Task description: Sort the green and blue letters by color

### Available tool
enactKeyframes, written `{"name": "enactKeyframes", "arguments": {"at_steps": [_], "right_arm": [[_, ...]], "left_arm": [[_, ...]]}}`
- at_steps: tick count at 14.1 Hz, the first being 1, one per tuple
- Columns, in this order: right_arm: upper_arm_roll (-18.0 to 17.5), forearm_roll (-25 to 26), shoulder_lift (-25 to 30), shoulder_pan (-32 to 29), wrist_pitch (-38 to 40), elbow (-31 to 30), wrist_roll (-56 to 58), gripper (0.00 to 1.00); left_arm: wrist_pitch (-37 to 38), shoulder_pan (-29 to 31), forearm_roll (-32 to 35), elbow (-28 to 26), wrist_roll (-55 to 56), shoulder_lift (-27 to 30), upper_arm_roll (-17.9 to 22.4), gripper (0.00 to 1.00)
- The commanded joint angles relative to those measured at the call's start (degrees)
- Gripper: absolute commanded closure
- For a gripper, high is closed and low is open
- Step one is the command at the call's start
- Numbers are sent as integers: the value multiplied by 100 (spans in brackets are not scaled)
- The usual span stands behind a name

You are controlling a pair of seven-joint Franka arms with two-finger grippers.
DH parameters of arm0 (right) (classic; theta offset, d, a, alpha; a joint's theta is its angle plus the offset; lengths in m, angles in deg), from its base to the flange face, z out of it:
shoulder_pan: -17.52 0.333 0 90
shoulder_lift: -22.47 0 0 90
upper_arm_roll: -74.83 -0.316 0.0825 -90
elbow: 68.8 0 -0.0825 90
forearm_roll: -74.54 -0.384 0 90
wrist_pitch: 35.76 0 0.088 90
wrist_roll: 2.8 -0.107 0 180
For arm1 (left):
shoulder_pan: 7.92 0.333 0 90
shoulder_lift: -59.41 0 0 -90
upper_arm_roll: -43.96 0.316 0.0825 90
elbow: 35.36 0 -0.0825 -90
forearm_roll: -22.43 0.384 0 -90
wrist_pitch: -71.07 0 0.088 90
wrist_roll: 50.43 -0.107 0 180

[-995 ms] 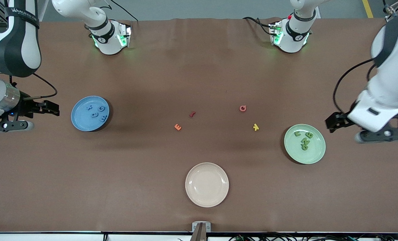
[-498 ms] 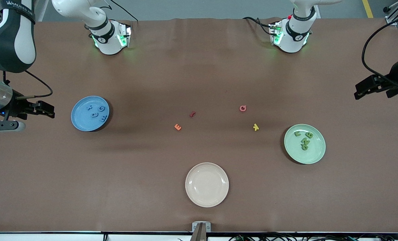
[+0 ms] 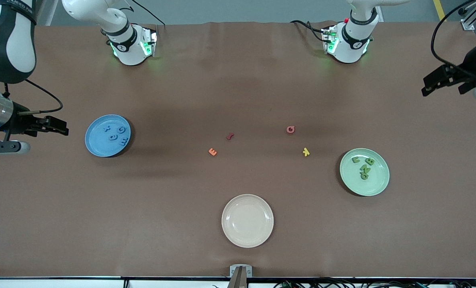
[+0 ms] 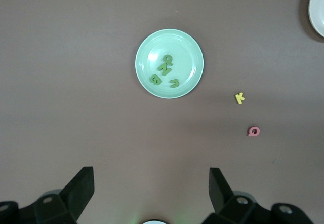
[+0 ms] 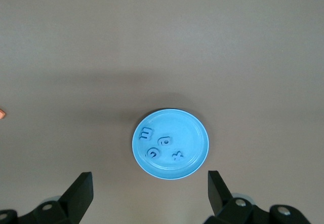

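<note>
Moved since earlier: left gripper (image 3: 442,82) has pulled away from the green plate (image 3: 365,172) and up toward the corner of the table (image 3: 238,72) at the left arm's end; right gripper (image 3: 54,127) has barely shifted and hangs over the table's edge at the right arm's end, just beside the blue plate (image 3: 107,135). Plates and letters lie where they lay.
Table: brown cloth carrying three plates and four loose letters.
Arms: both drawn back to the table's two ends, probably to leave the middle uncovered now that nothing is carried.
Jaws: left gripper's fingers (image 4: 81,188) stand wide apart with nothing between them; right gripper's fingers (image 5: 81,191) likewise wide and empty.
Cream plate (image 3: 247,221): near the table's edge closest to the front camera, midway along it, nothing on it.
Blue plate: toward the right arm's end, holding the four blue letters (image 3: 116,134) in a loose cluster.
Green plate: toward the left arm's end, holding the four green letters (image 3: 363,167), some touching each other.
Task state: judging by the plates, each colour sits on the matching plate, so the sort looks finished.
Loose letters: orange letter (image 3: 213,152), dark red letter (image 3: 230,136), pink letter (image 3: 290,129) and yellow letter (image 3: 306,152) lie spread across the middle of the table, well apart from every plate; likely left there as colours the task does not ask for.
</note>
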Motion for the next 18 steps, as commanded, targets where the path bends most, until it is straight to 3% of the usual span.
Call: {"name": "enactKeyframes", "arguments": {"at_steps": [1, 3, 4, 6, 11, 13, 18], "right_arm": [[-475, -134, -16, -529, 264, 312, -196, 0], [-2078, -48, 11, -1870, 554, 645, -600, 0], [-2514, -3, 54, -2251, 572, 664, -706, 0], [-2964, 32, 160, -2753, 590, 647, -707, 0], [-4739, 568, 511, -4222, 678, 559, -716, 0], [-4873, 577, 617, -4399, 660, 436, -716, 0], [-5093, 656, 837, -4628, 634, 234, -707, 0]], "left_arm": [[-141, 27, -104, -358, -214, 418, 38, 0], [60, 18, -104, -236, -215, 427, 12, 0], [97, 1, -95, -226, -215, 409, 3, 0], [97, -8, -77, -226, -206, 383, -6, 0], [62, -43, -34, 28, -197, 85, -23, 0], [62, -9, -7, 108, 4, 75, -277, 0], [-17, 18, 2, 291, 5, -276, -296, 0]]}}
